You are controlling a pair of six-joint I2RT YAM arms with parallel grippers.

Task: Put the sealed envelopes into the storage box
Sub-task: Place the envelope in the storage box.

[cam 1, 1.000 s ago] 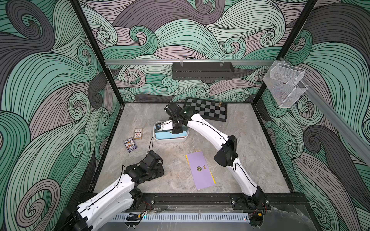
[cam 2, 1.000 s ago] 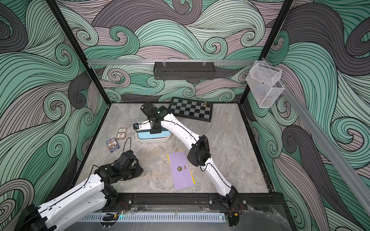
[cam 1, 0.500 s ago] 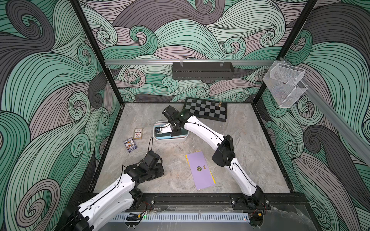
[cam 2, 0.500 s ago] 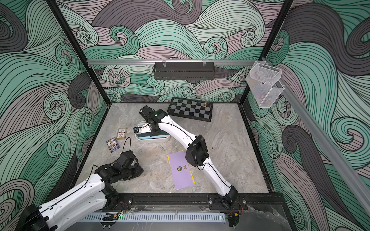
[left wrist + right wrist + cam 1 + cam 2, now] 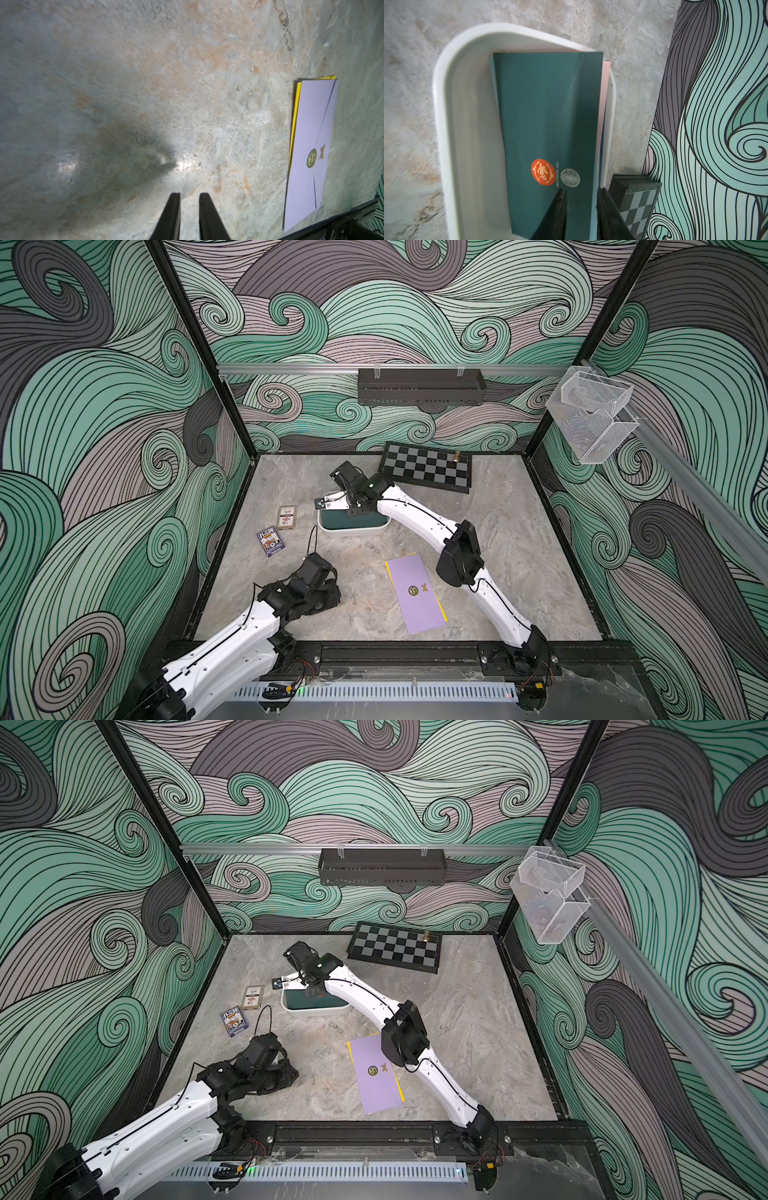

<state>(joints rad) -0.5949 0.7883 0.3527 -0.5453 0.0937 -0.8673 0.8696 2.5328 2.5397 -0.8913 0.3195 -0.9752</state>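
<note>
Right tool [image 5: 581, 189] has parted over the green envelope [image 5: 546, 114]; left tool [image 5: 190, 194] narrow, empty, above marble floor [image 5: 187, 83].

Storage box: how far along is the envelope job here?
Done: dark green paper envelope lies in the white plastic tub, other envelope edges beneath it. In hand: nothing; right gripper open above it, left gripper open. Left: lilac envelope atop yellow envelope.

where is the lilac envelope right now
In a top view the lilac envelope lies flat on the table toward the front, atop a yellow envelope, in front of the storage box and by the right arm's elbow.
</note>
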